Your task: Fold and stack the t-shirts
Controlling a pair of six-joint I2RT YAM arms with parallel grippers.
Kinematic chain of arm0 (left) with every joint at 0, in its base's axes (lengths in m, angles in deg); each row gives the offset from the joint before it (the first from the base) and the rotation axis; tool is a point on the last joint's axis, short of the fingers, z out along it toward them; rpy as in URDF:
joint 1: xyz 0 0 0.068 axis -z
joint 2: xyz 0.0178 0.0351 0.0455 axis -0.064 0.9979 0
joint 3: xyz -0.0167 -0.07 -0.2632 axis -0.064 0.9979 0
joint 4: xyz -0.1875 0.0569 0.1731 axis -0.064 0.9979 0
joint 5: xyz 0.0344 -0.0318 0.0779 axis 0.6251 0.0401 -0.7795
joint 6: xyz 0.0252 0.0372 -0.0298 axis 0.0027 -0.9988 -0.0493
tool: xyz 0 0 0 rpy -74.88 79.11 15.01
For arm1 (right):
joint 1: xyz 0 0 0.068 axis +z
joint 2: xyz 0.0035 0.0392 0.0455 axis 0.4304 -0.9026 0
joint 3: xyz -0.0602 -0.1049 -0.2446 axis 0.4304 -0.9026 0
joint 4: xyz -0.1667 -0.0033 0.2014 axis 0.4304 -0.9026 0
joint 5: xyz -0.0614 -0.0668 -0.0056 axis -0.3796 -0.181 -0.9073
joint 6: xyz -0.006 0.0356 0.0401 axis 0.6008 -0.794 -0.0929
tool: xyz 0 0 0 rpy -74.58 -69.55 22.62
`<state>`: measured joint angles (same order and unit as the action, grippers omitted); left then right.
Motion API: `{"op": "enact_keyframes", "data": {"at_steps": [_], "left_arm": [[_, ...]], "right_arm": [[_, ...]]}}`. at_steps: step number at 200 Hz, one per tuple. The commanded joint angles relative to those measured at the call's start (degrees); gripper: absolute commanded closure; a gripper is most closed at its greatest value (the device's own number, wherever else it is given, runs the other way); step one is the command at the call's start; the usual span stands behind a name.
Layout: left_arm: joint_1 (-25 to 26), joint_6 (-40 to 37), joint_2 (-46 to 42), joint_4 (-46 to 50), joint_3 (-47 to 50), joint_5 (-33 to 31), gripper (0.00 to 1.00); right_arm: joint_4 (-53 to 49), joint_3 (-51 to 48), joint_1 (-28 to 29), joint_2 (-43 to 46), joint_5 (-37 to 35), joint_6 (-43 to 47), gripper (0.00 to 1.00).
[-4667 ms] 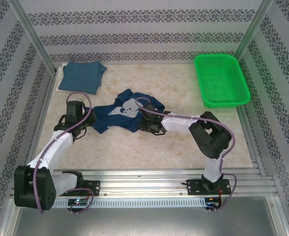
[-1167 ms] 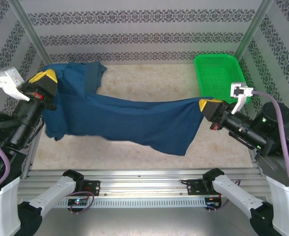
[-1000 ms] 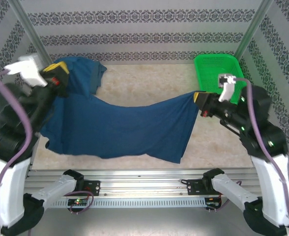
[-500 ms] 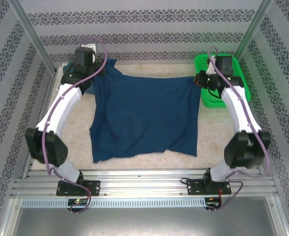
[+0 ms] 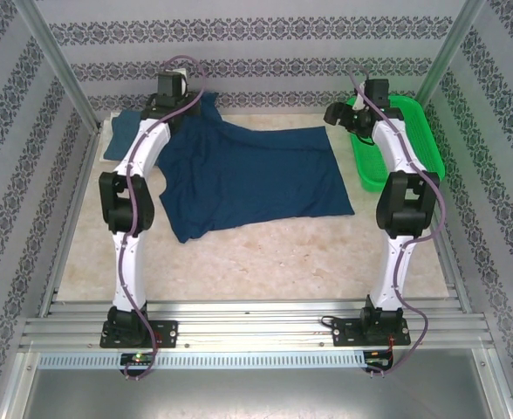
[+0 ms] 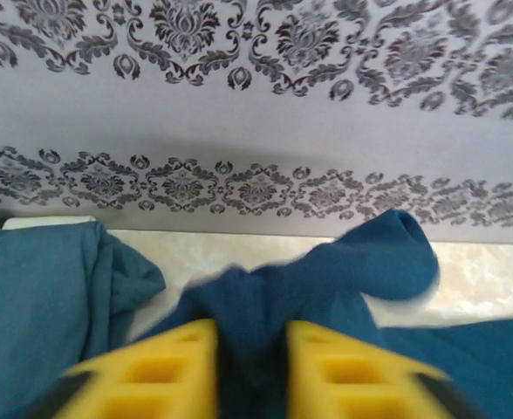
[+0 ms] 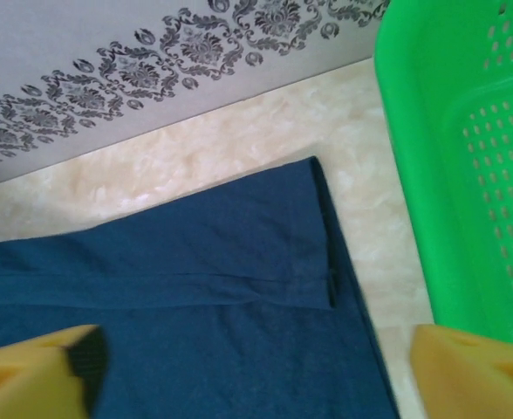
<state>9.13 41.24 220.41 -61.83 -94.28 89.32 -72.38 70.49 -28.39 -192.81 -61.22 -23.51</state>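
Observation:
The dark navy t-shirt (image 5: 256,175) lies spread on the table, print side hidden, its far edge near the back wall. My left gripper (image 5: 180,109) is at the shirt's far left corner. In the left wrist view its yellow fingers (image 6: 165,367) stand apart, with a bunched fold of the navy shirt (image 6: 387,262) loose in the gap of the left gripper (image 6: 249,367). My right gripper (image 5: 338,115) hangs over the far right corner. The right gripper (image 7: 256,375) is wide open above the flat navy cloth (image 7: 195,279), holding nothing. The teal t-shirt (image 5: 119,144) lies folded at the back left, also in the left wrist view (image 6: 38,305).
The green mesh basket (image 5: 409,131) stands at the back right, its wall (image 7: 466,157) close beside my right gripper. The patterned back wall is just beyond both grippers. Bare marble tabletop (image 5: 283,253) stretches in front of the shirt.
Both arms have swung from holding the navy shirt stretched in the air to reaching far back, laying it flat. Both grippers have gone from shut on its corners to open.

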Motion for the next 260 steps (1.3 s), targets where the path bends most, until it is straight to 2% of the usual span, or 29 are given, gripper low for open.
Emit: {"op": "enact_keyframes", "data": {"at_steps": [1,12,23,32,44,58,66,78,98,126,151,165,197,214,239,260], "left_arm": [[-1.5,3.5,6.5,15.2,-17.1,-3.4,0.0],[-1.8,4.8,7.8,24.8,-23.1,-5.7,0.0],[-1.7,5.5,4.0,30.5,-20.8,-9.2,0.0],[-1.5,5.9,-3.1,30.1,-12.0,-11.6,0.0],[-1.2,7.0,-16.2,22.6,6.3,-13.2,0.0],[-1.2,9.2,-33.1,8.9,28.8,-10.7,0.0],[-0.9,10.3,-41.1,3.9,38.2,-8.5,0.0],[-0.1,11.7,-48.6,6.5,45.1,-7.8,0.0],[2.2,13.0,-55.1,10.5,55.8,-5.2,0.0],[6.8,14.6,-59.9,12.5,69.7,-4.3,0.14],[7.7,18.9,-62.9,7.4,80.2,0.8,0.33],[8.1,20.6,-62.2,3.8,84.0,4.3,0.35],[8.8,22.4,-57.8,-2.3,86.8,5.4,0.37],[9.0,22.9,-55.3,-3.9,87.7,4.0,0.35],[9.7,24.0,-52.2,-9.1,89.6,-0.5,0.35],[9.8,24.7,-48.2,-13.5,89.4,-1.5,0.44]], "right_arm": [[-2.3,2.5,-0.4,2.4,-0.2,-0.3,0.06],[-1.6,-3.8,0.3,7.0,0.1,-0.5,0.06],[-1.1,-12.1,1.3,13.2,-3.5,-0.7,0.07],[1.1,-20.0,1.7,18.6,-4.3,-1.8,0.07],[2.5,-29.8,1.8,25.1,-4.3,-3.9,0.08],[4.8,-40.1,2.1,31.1,-4.4,-5.9,0.1],[5.5,-44.3,2.4,33.3,-4.5,-6.3,0.11],[5.6,-48.7,2.9,35.3,-5.0,-6.5,0.11],[7.1,-54.2,2.6,36.3,-4.6,-6.2,0.12],[6.2,-55.8,1.9,34.6,-4.9,-4.1,0.15],[6.1,-56.7,1.3,31.9,-6.4,-3.4,0.19],[7.3,-57.6,0.8,30.4,-6.3,-3.5,0.21],[4.9,-57.2,0.6,28.7,-6.2,-3.0,0.26],[4.0,-59.3,0.4,30.1,-7.9,-3.1,0.26],[5.1,-61.5,-1.1,30.4,-6.4,-3.8,0.28],[5.0,-61.5,-1.2,30.0,-6.2,-3.9,0.3]]}}
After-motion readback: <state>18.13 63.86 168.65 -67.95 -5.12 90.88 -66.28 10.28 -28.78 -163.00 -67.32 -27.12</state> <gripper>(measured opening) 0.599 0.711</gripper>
